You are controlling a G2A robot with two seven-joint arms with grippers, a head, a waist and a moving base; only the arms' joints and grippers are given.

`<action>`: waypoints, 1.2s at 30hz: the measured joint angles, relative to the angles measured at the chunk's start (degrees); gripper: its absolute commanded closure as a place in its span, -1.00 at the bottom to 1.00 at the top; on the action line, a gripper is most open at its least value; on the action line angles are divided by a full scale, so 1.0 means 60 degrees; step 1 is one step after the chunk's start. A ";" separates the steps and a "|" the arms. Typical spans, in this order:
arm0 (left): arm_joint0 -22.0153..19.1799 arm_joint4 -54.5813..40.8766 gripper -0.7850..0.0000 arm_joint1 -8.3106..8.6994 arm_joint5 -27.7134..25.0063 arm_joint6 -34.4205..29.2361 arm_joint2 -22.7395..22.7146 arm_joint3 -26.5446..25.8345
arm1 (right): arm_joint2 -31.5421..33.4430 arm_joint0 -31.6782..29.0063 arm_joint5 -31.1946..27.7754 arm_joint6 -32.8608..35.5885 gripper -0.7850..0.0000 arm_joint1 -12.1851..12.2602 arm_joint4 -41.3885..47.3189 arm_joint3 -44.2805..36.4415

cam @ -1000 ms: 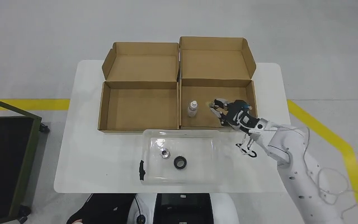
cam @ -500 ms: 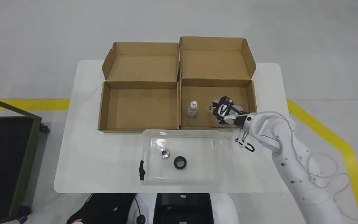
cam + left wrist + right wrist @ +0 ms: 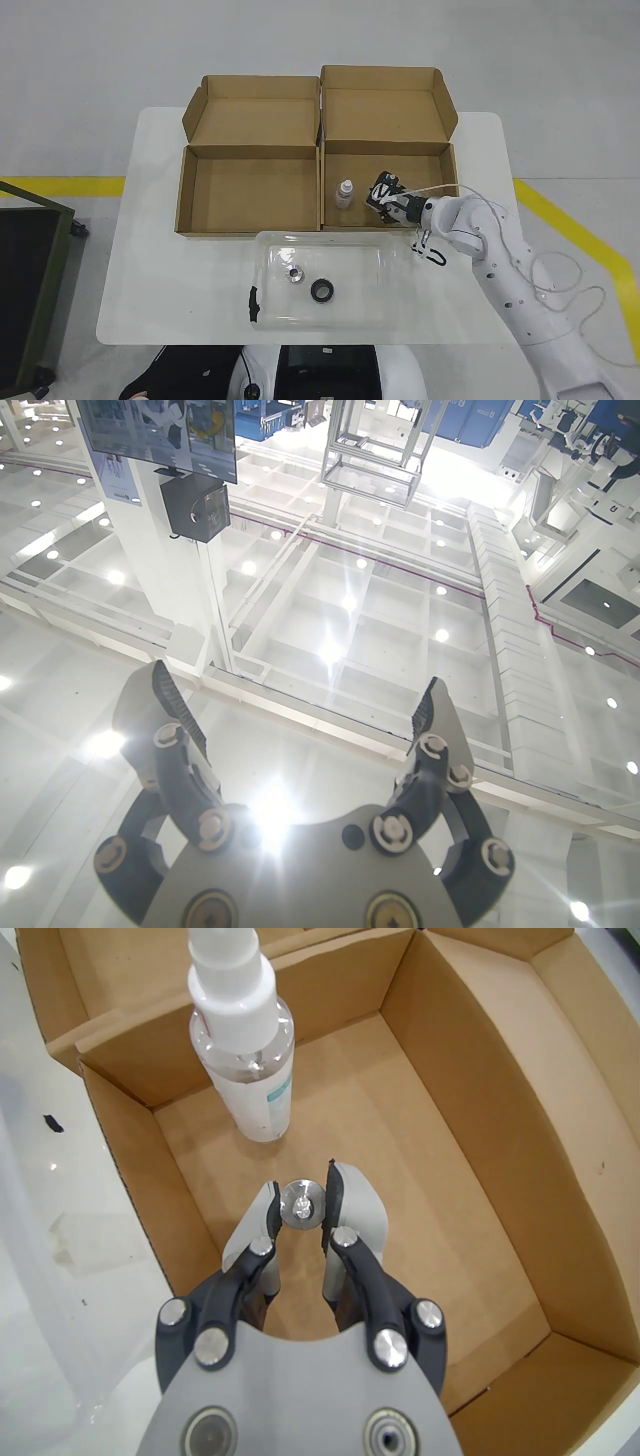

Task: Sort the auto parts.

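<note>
The right jaws are slightly open around a small metal disc point(image 3: 302, 1212) inside the right-hand cardboard box point(image 3: 440, 165), near a spray bottle point(image 3: 243, 1043); left jaws gape empty. Best grasp: lower gently, close clear of the bottle

- Right arm point(image 3: 510, 290): glossy white shell, chunky rounded links.
- Thin pale cable point(image 3: 440, 187) runs loose from the right gripper point(image 3: 302, 1200) back along the arm. There's a short black loop point(image 3: 437, 258) just behind the gripper.
- Right gripper: grey palm plate, black link bars, light grey fingers, black ribbed pads point(image 3: 332, 1193), silver screws on every pivot.
- Left gripper point(image 3: 297, 680): same build, with brassy screws too.
</note>
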 measured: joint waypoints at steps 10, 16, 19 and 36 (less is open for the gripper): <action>0.0000 0.0000 -1.00 0.0000 0.0000 0.0000 0.0000 0.0000 | -0.0125 0.0178 0.0202 -0.0202 -1.00 -0.0054 0.0132 0.0102; 0.0000 0.0000 -1.00 0.0000 0.0000 0.0000 0.0000 0.0000 | 0.0335 -0.0162 0.0240 -0.0246 -1.00 0.0062 0.0215 -0.0837; 0.0000 0.0000 -1.00 0.0000 0.0000 0.0000 0.0000 0.0000 | 0.0702 -0.0563 0.0239 -0.0251 -1.00 0.0154 0.0340 -0.1549; 0.0000 0.0000 -1.00 0.0000 0.0000 0.0000 0.0000 0.0000 | 0.0599 -0.3071 -0.0338 0.0120 -1.00 0.0407 0.0680 -0.5539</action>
